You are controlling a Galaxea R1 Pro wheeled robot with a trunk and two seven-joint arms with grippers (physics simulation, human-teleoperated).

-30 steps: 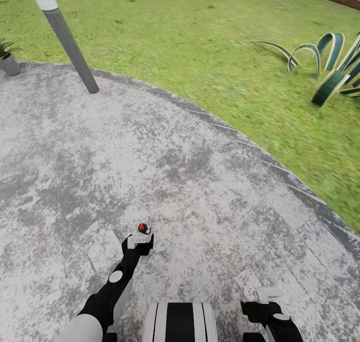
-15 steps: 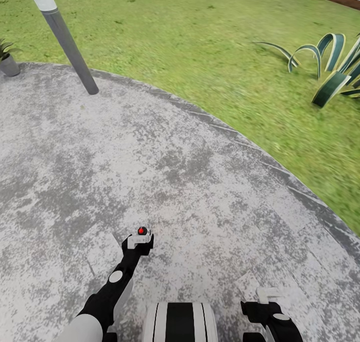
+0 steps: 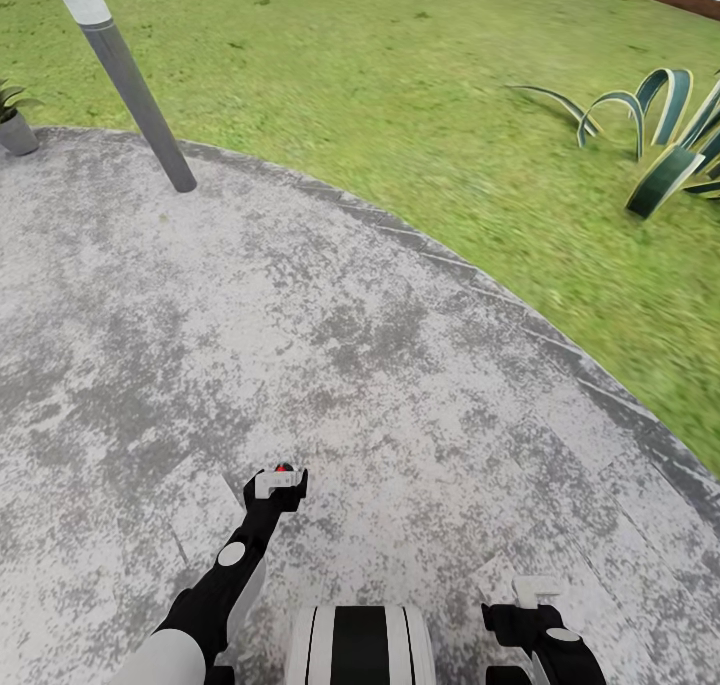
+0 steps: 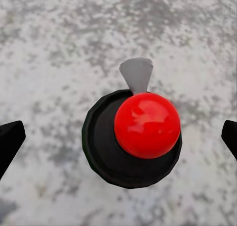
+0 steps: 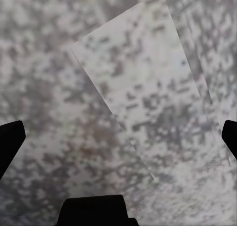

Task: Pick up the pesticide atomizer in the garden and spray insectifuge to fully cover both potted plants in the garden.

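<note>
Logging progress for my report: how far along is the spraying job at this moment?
Early stage. Done: nothing yet; the spray bottle stands on the stone patio, ungrasped. In hand: the left tool hangs open right above its red top, fingers apart on both sides. Left: gripping, lifting, and spraying both plants. The right tool is idle and open.

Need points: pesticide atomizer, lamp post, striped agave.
pesticide atomizer (image 4: 147,125): left wrist view, on its round red top.
lamp post (image 3: 140,105): head view, on the grey shaft above the base.
striped agave (image 3: 660,173): head view, on a broad dark leaf near the ground.
</note>
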